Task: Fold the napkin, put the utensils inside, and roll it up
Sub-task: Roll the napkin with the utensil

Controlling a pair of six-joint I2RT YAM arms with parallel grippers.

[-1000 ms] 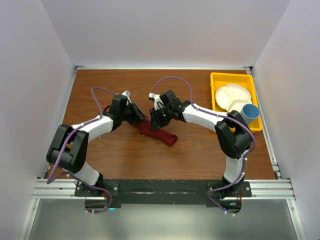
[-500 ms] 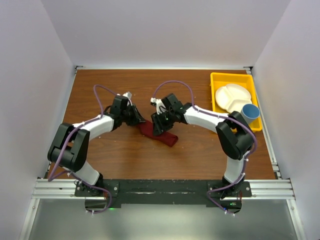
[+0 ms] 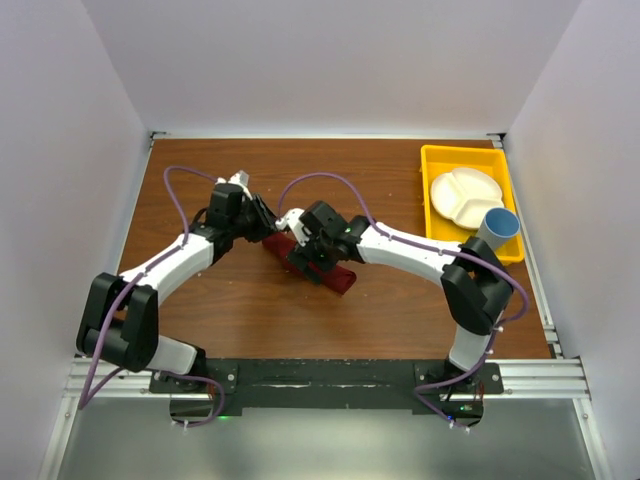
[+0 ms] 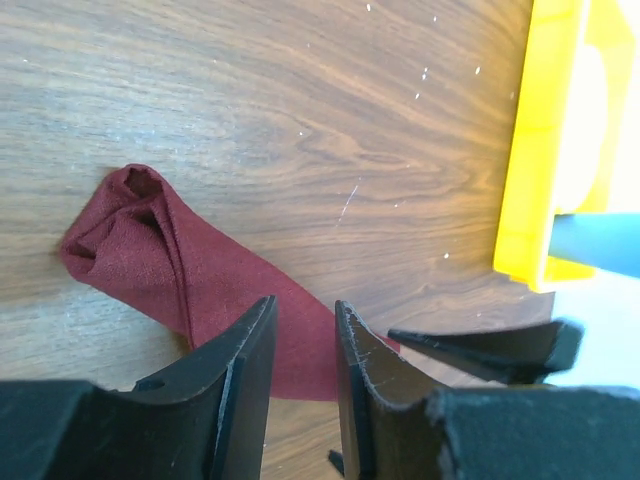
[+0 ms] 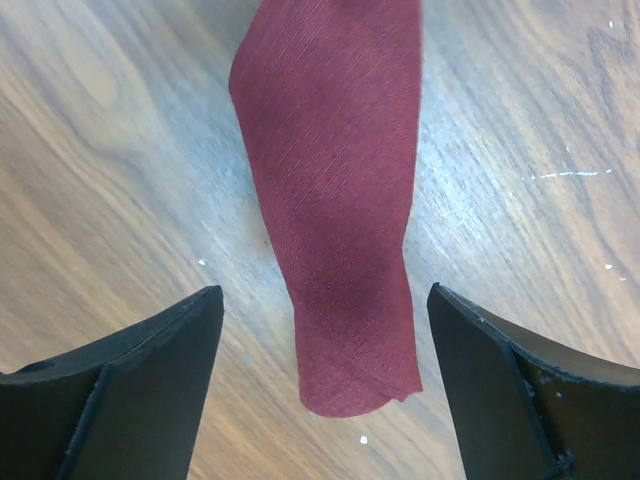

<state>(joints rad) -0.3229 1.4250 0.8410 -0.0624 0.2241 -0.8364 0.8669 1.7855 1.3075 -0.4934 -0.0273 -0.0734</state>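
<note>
The napkin lies rolled into a dark red tube on the wooden table, running diagonally under both grippers. In the right wrist view the roll's end sits between the wide-apart fingers of my right gripper, which is open and touches nothing. In the left wrist view my left gripper hovers over the roll, with a narrow empty gap between its jaws. From above, the left gripper is at the roll's far left end. The right gripper is over its middle. The utensils are out of view.
A yellow tray at the back right holds a white divided plate and a blue cup. The tray and cup also show in the left wrist view. White walls enclose the table.
The right gripper has opened wide and let go of the roll. The left gripper has opened slightly. Both grippers have shifted slightly, and the left gripper has moved higher.
</note>
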